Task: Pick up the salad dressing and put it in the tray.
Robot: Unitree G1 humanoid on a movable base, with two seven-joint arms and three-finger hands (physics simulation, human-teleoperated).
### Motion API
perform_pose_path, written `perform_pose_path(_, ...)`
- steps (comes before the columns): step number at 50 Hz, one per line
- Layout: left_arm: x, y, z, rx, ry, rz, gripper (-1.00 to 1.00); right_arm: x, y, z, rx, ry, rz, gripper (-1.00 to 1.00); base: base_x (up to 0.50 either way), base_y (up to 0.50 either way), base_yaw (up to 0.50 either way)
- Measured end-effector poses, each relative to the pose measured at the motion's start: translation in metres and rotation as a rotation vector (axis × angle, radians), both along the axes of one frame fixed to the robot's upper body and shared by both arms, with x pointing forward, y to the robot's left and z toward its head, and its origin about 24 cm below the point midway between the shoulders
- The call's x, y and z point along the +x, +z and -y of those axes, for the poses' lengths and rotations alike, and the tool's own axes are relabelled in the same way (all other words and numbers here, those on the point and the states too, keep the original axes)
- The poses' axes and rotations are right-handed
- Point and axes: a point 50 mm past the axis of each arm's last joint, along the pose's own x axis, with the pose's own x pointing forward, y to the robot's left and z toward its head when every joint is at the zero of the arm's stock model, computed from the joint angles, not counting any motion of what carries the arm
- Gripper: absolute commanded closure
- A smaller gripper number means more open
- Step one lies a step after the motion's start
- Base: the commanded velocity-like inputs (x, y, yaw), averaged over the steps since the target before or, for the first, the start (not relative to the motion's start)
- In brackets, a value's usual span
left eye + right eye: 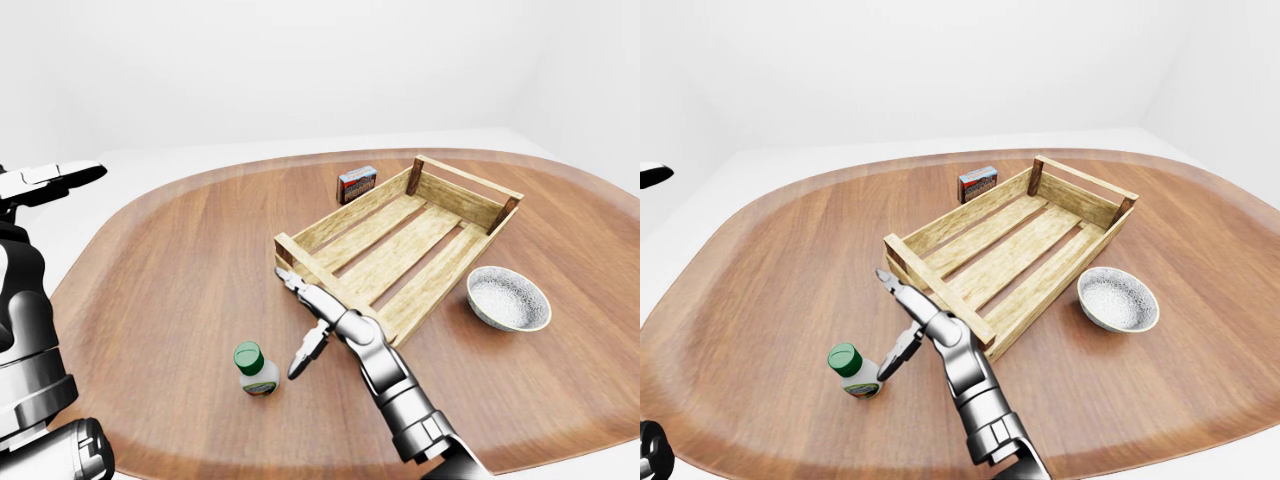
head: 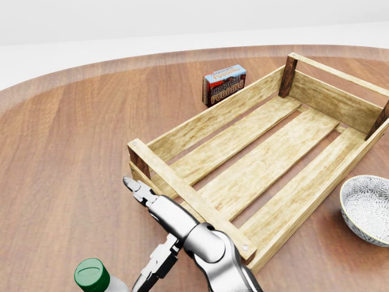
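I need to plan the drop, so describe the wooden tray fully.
The wooden tray is a pale slatted crate: three long planks for a floor with gaps showing the table beneath, low plank walls, and darker corner posts at its far end. It is empty and lies flat on the table, set diagonally. The pudding box stands just beyond its left wall, the bowl to its right. The right hand hovers by its near corner, open.

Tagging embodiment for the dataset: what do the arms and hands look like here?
Right arm: glossy silver, ribbed cylindrical segments with a rounded wrist joint. Right hand: two slim silver fingers with black tips. Left arm: black and silver housings. Left hand: white-and-black fingers. No cables, sleeves or markings visible.
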Motion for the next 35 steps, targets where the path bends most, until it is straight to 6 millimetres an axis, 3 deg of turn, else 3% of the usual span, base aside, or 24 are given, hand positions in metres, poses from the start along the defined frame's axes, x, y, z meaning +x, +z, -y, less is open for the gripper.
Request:
perform_pose_path(20, 0.001, -0.003, 0.000, 0.000, 0.000, -0.011, -1.00, 0.009, -0.019, -0.012, -0.039, 0.087, -0.135, -1.00, 0.00, 0.00, 0.00)
perform_pose_path(35, 0.002, -0.005, -0.001, -0.001, -0.002, -0.024, -1.00, 0.025, -0.009, -0.037, -0.018, 0.298, -0.225, -1.00, 0.00, 0.00, 0.00)
